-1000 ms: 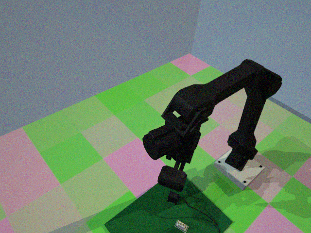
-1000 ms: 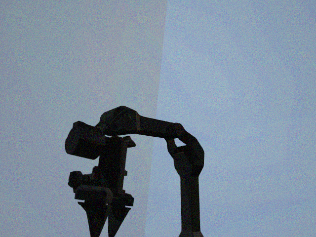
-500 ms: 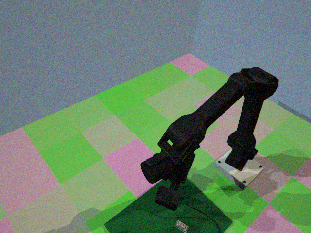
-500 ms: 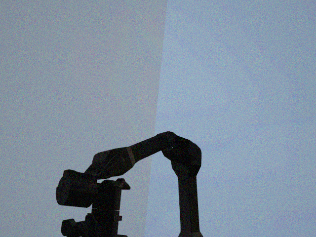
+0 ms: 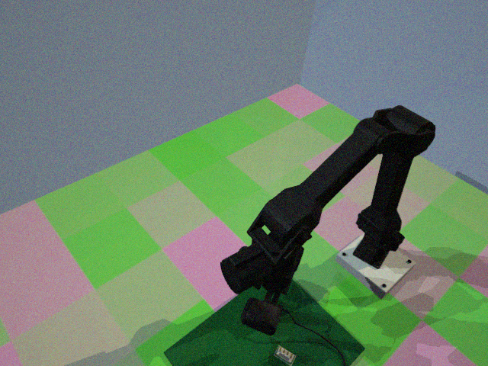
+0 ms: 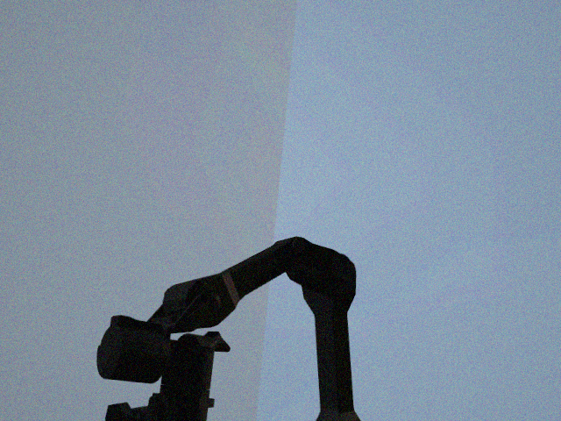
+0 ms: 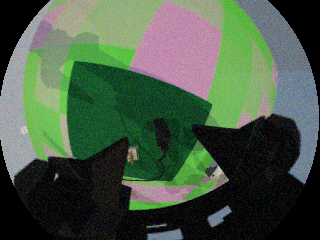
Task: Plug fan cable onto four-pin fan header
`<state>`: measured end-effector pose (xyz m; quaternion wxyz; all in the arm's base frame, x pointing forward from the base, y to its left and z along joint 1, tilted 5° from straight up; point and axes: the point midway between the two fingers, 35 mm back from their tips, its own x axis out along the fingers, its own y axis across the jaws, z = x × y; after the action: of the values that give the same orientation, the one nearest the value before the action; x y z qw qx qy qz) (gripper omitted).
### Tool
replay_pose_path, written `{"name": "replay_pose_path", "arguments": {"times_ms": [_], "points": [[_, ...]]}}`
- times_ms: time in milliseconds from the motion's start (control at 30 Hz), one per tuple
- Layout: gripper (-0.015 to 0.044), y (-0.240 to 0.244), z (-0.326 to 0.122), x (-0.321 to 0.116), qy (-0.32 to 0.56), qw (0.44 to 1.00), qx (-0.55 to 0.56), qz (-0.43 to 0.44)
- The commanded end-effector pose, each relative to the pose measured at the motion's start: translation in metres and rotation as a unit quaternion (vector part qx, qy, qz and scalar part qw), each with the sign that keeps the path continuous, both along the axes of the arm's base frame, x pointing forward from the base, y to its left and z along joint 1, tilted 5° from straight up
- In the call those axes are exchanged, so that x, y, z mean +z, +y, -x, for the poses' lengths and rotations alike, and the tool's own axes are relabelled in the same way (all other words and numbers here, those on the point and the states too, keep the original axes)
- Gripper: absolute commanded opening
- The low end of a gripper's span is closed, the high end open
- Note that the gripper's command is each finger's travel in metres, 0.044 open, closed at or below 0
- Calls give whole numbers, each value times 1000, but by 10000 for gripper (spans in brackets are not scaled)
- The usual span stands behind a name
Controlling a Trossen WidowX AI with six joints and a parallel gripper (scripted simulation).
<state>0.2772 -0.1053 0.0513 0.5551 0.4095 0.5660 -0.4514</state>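
The dark green board (image 5: 208, 338) (image 7: 95, 125) lies on the floor. The small pale four-pin header (image 5: 285, 352) (image 7: 132, 154) stands on it, close beside the left fingertip's outline in the wrist view. The fan's black plug (image 7: 161, 131) lies on the board with its black cable (image 5: 315, 329) (image 7: 163, 162) trailing away. My gripper (image 5: 264, 315) (image 7: 162, 134) is wide open and empty over the board. In the wrist view the plug appears between the fingertips, below them. In the top view the near finger hides the plug. The exterior view shows neither fingertips nor board.
The arm's pale base plate (image 5: 393, 274) stands behind and right of the board in the top view. The cable curves across the board towards its right corner there. A checkered green and pink floor (image 5: 204, 252) surrounds the board, with grey-blue walls (image 5: 157, 78) (image 6: 136, 136) behind.
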Motion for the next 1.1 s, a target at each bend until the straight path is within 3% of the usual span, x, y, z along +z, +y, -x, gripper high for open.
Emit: {"name": "replay_pose_path", "arguments": {"times_ms": [0,667,1067], "points": [[440,-1,1,-8,2,1000,2,1],[440,-1,4,-35,2,1000,2,1],[125,-1,3,-32,1,1000,0,0]]}}
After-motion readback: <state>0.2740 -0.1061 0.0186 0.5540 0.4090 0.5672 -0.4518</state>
